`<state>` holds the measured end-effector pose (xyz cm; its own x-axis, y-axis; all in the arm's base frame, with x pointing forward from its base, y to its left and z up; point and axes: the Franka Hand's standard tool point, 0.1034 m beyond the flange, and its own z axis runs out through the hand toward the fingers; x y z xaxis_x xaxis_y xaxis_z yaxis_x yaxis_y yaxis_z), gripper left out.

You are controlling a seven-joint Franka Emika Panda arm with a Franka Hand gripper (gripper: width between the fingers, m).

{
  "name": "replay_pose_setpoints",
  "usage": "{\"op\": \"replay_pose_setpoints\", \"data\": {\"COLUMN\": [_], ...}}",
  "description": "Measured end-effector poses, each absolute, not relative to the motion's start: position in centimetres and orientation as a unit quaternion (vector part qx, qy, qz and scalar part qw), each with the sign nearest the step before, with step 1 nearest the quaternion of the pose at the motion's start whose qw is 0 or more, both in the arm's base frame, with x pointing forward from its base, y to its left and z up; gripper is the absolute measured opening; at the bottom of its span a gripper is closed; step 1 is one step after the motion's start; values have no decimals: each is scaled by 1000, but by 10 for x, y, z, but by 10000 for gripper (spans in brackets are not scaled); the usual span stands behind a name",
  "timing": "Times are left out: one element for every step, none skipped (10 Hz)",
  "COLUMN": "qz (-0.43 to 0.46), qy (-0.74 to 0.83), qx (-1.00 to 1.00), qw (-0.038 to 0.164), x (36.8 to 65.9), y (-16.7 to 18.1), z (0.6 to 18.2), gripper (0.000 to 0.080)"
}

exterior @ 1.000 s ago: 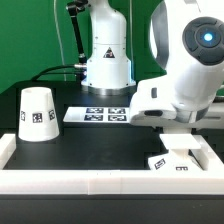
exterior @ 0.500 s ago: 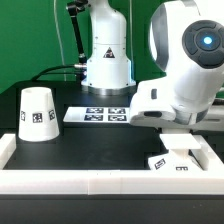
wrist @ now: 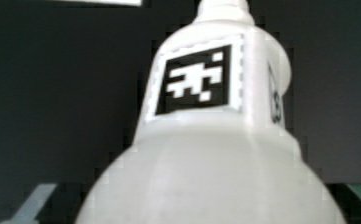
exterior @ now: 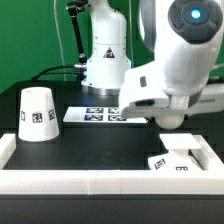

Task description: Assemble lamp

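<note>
— What is laid out on the counter (exterior: 100,150)?

— The shade (exterior: 38,113) is stood upright, wide end down, at the exterior view's left, with one tag turned toward the camera. The base (exterior: 176,158) is laid flat toward the exterior view's right, close to the white rim (exterior: 100,182) and well apart from the shade. The marker board (exterior: 98,114) is seen between the two, farther back.

— And where is the bulb to be found?

— The bulb (wrist: 203,130) is shown best in the wrist view, where the middle of the frame is filled by it. Its broad rounded body is turned toward the lens and its narrow neck is pointed away. A square tag is carried on the neck. In the exterior view its rounded end is seen below the arm (exterior: 175,60), which is hung over the counter toward that view's right, above the base.

— How are the fingers set?

— Two dim grey shapes, taken to be the fingers (wrist: 35,203), are made out on either side of the bulb's broad body. They are pressed against the bulb, though the contact is blurred.
</note>
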<state>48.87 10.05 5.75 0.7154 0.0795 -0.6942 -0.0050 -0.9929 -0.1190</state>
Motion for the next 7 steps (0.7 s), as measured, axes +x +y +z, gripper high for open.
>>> {"op": "replay_pose_setpoints", "data": {"qz": [383, 381, 370, 367, 357, 292, 259], "qy": [-29, -27, -27, -27, -26, -22, -34], "qx": [-921, -922, -926, -927, -931, -954, -963], "qw": [66, 67, 68, 68, 68, 67, 70], "x": [502, 512, 520, 521, 525, 539, 540], "y": [94, 90, 90, 90, 90, 90, 86], "z": [70, 78, 86, 85, 83, 81, 85], "gripper": [576, 576, 576, 576, 576, 576, 576]}}
